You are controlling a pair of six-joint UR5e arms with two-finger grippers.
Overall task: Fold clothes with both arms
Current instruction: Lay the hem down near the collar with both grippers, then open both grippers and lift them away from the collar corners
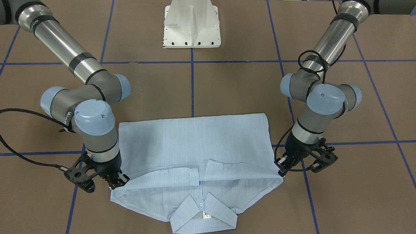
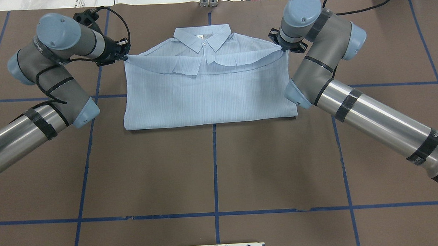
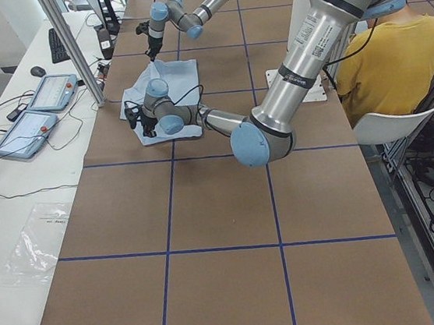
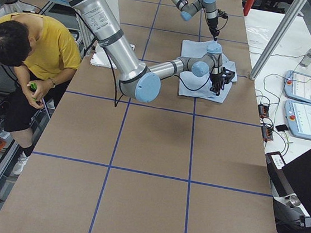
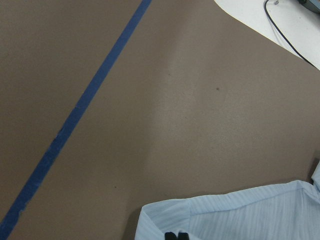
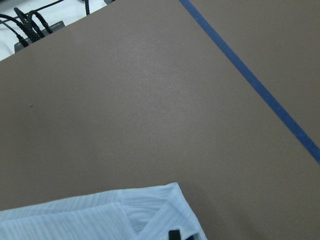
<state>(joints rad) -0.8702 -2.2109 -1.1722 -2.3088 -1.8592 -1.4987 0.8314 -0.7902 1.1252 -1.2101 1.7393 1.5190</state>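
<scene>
The light blue striped shirt (image 2: 206,95) lies folded in a wide rectangle on the brown table, its collar (image 2: 203,38) at the far edge. A folded-over hem stretches between both grippers just below the collar and sags in the middle. My left gripper (image 2: 124,55) is shut on the shirt's left corner (image 5: 210,212), and the same gripper (image 1: 281,170) shows in the front view. My right gripper (image 2: 283,47) is shut on the right corner (image 6: 150,207) and also appears in the front view (image 1: 119,182). Both held corners sit slightly above the table.
The white pedestal base (image 1: 191,26) stands behind the shirt on the robot's side. A person in a yellow top (image 3: 382,65) sits beside the table. Control tablets (image 3: 38,104) and cables lie on the white side bench. Blue tape lines (image 2: 215,167) cross the table.
</scene>
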